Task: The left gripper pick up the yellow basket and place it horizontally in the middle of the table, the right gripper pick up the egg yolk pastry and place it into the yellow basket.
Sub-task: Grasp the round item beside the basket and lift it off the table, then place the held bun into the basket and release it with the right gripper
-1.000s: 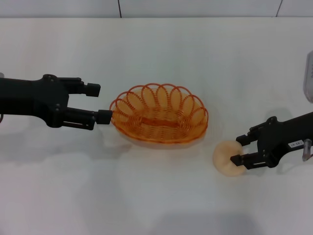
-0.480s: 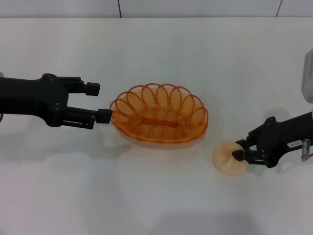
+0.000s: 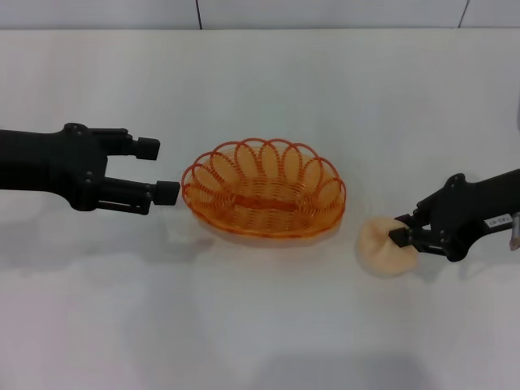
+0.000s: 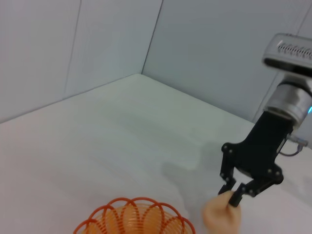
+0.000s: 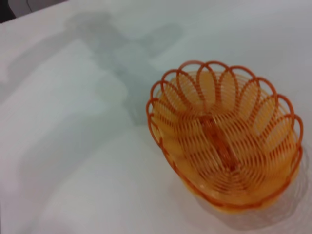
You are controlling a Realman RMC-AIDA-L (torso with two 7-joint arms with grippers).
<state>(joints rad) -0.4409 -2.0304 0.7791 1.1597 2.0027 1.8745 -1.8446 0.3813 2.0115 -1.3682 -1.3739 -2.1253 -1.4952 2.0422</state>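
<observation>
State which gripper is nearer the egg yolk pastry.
Right. The right gripper is shut on the egg yolk pastry; the left gripper, open, sits beyond the yellow basket.

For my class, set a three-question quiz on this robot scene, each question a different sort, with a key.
1. True or false: the egg yolk pastry lies inside the yellow basket.
2. Which tool is pinching the pastry? A. left tool B. right tool
3. Fill in: the left tool's fingers are ____ and clear of the basket's rim.

Key: 1 false, it is held just above the table beside the basket; 2 B; 3 open.
</observation>
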